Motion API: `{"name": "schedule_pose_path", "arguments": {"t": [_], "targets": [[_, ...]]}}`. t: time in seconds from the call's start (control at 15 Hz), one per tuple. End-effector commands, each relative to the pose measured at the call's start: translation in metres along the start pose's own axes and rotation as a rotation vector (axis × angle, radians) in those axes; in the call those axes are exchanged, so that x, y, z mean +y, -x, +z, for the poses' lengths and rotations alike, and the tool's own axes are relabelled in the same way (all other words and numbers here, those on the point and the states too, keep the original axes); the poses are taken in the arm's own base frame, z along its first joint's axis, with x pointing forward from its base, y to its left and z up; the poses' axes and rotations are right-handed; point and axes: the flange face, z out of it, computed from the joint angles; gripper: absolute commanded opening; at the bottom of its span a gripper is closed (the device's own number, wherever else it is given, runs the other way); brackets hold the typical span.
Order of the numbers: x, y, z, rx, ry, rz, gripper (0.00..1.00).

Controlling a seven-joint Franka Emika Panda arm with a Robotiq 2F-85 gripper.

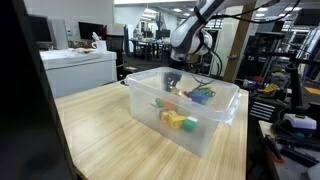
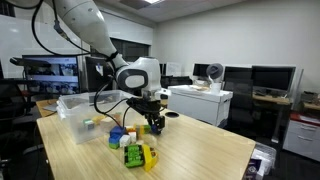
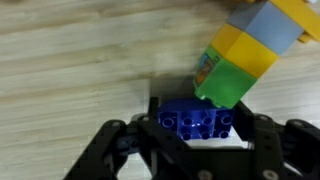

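The white arm [image 2: 92,30] bent down from the upper left, its gripper [image 2: 152,124] low over the wooden table [image 2: 215,150], with a clear bin [image 2: 72,106] to the left and a green and yellow block stack [image 2: 135,153] nearer, beside blue blocks [image 2: 118,136].

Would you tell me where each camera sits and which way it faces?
Exterior view: low at the table edge, looking through the clear bin at the arm and gripper.
Exterior view: off another side, facing the arm, gripper near the block stack, bin behind.
Wrist view: looks down at the table; fingers frame a blue block.
Both exterior views share bin and arm.
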Motion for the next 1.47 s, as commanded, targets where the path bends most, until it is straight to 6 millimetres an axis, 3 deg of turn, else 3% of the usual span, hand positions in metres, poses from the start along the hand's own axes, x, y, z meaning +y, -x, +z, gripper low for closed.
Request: {"name": "schedule_pose_path", "arguments": {"t": [0.0, 0.2, 0.33, 0.53, 0.73, 0.93, 1.4], "targets": [[0.015, -0.017, -0.044, 0.071, 0.02, 0.033, 0.45], [0.025, -0.041, -0.103, 0.169, 0.0, 0.058, 0.45], [0.02, -0.05, -0.146, 0.249, -0.034, 0.05, 0.45], [-0.012, -0.045, -0.198, 0.321, -0.128, 0.012, 0.45], [-0.05, -0.027, -0.225, 0.313, -0.248, -0.05, 0.45], [-0.082, 0.015, -0.223, 0.199, -0.357, -0.119, 0.45], [-0.098, 0.092, -0.178, -0.048, -0.37, -0.19, 0.45]]}}
